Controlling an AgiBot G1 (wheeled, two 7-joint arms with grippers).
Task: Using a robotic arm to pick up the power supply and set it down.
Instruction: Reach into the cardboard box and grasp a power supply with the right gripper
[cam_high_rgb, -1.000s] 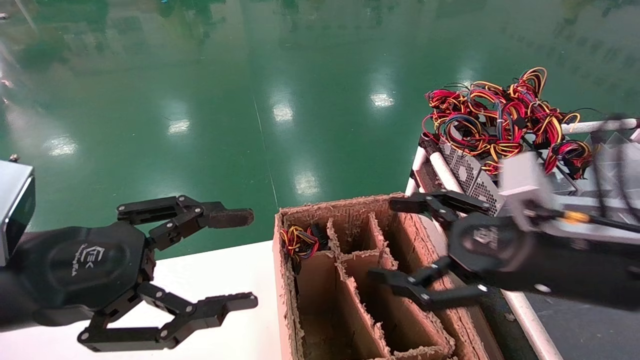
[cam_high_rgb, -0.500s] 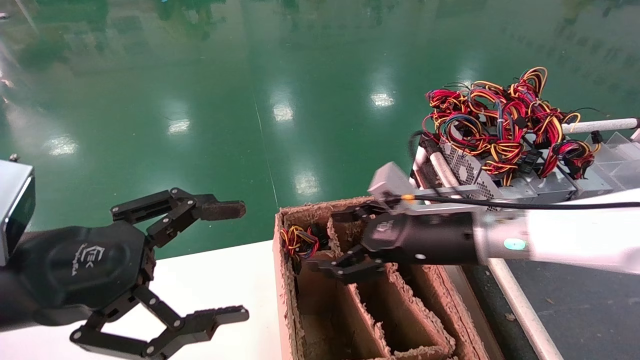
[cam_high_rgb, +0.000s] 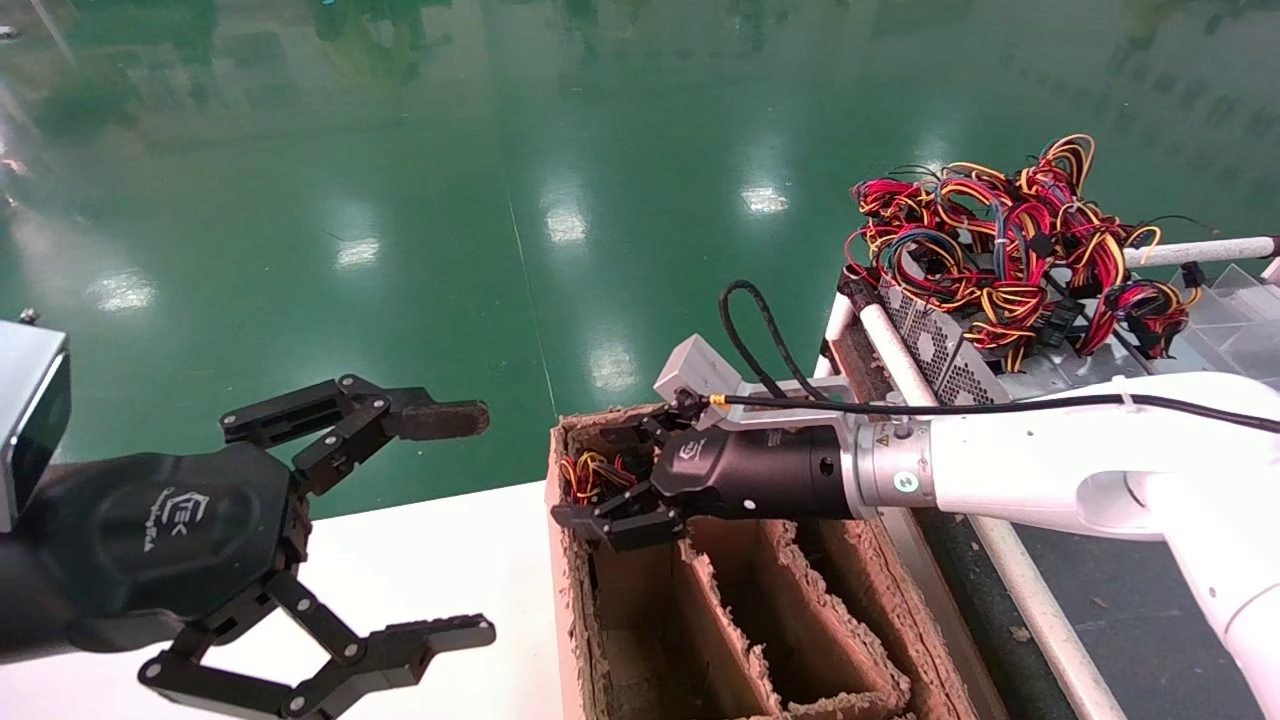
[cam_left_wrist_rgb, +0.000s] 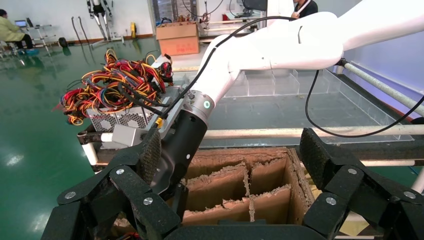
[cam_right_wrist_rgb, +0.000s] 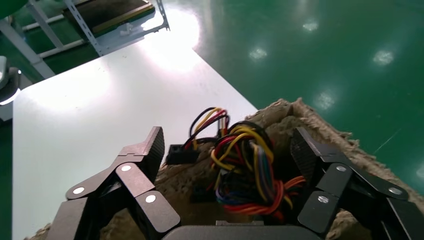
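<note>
The right pincer (cam_high_rgb: 615, 490) reaches over the far-left compartment of the brown divided cardboard box (cam_high_rgb: 850, 640), its fingers spread on either side of a bundle of red, yellow and black wires (cam_right_wrist_rgb: 245, 175) rising from that cell. Nothing is gripped yet — in the right wrist view the pads (cam_right_wrist_rgb: 152, 145) stand apart from the wires. So the task looks barely begun: the grasp, the lift and the setting-down all remain.

The power supply (cam_high_rgb: 597, 478) in that cell shows only its wires; its metal body is hidden below the cardboard wall and behind the pincer. More grey units with tangled wires (cam_high_rgb: 1000, 240) lie on the rack (cam_high_rgb: 890, 340) at the right, well apart.

The left pincer (cam_high_rgb: 320, 560) hovers idle and wide open over the white desk (cam_high_rgb: 430, 560). Where the unit should be set down is not evident.
</note>
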